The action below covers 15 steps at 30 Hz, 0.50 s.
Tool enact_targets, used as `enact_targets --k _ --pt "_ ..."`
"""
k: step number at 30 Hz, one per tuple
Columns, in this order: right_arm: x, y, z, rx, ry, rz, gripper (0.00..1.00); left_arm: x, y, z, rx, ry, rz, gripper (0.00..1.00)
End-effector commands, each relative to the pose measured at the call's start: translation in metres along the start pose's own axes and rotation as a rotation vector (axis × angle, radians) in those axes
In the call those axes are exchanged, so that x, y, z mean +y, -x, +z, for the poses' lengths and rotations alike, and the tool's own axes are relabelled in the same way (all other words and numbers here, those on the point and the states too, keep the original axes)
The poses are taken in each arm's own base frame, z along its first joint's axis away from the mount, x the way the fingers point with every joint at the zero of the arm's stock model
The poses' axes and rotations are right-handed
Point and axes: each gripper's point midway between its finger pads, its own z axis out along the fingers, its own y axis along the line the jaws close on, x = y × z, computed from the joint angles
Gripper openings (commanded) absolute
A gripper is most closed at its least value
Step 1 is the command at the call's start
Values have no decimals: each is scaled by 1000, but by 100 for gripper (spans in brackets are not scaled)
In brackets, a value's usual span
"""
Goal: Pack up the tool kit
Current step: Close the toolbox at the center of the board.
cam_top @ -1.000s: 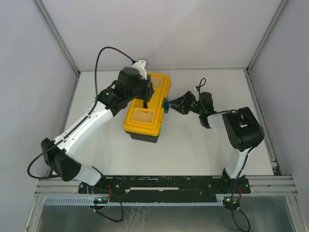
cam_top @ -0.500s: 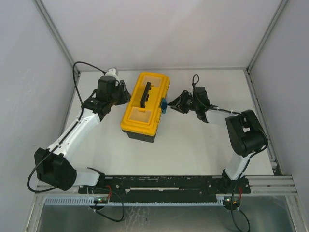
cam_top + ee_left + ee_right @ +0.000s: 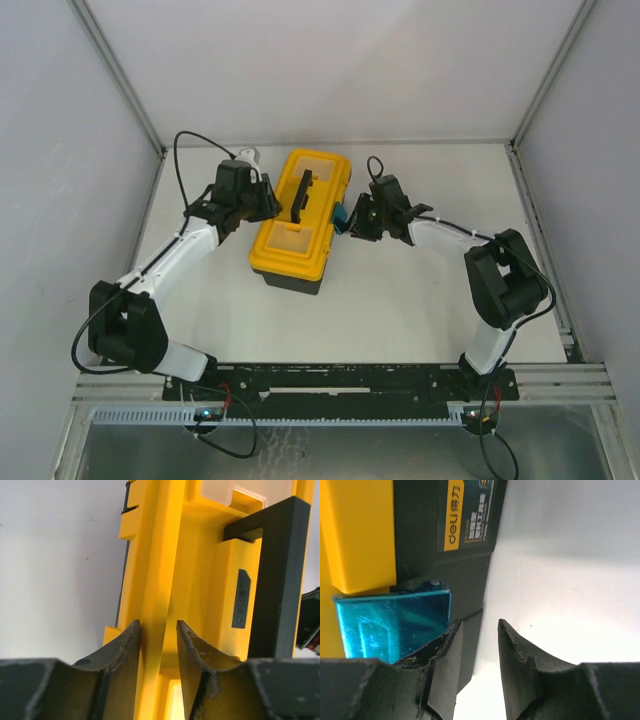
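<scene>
**At the far middle of the table [image 3: 400,300]: lid down, both arms closing on the toolbox [image 3: 290,275]**

The black toolbox sits with its yellow lid [image 3: 288,245] shut and its black handle [image 3: 301,195] lying flat along the top. No pliers or screwdrivers show anywhere on the table, so you can take it that they are inside.

A second ago your left gripper [image 3: 157,625] hung over the handle. It then swung out to the left, and it is now at the lid's left edge. Its jaws stand narrow, astride a raised yellow rib of the lid. The wrist view does not show whether they pinch that rib or only bracket it.

Your right gripper [image 3: 480,625] has stayed close by and is now just beside the teal latch [image 3: 390,622]. Its jaws are narrowly parted with nothing between them, and one finger is close against the latch's edge.

Packing looks nearly done. What remains, most likely, is fastening the latch while the left arm steadies the lid. Watch that the light box does not slide.
</scene>
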Motion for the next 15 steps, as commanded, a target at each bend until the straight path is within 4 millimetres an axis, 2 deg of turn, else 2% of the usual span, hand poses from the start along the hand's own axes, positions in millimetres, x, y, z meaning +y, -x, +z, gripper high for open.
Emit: enact_targets --k 1,4,7,10,15 --pt "23 26 -10 -72 -60 -125 35 -8 -31 5 102 -86 42 36" --pt "23 30 -6 -79 -130 -181 36 -6 -42 6 129 -104 64 34" --pt "34 27 5 -38 -83 -193 36 -6 -49 7 153 -122 80 31" --pt "52 22 13 -18 -23 -213 36 -12 -58 8 183 -168 92 29" --pt "83 26 14 -40 54 -202 36 -14 -77 13 239 -200 107 24"
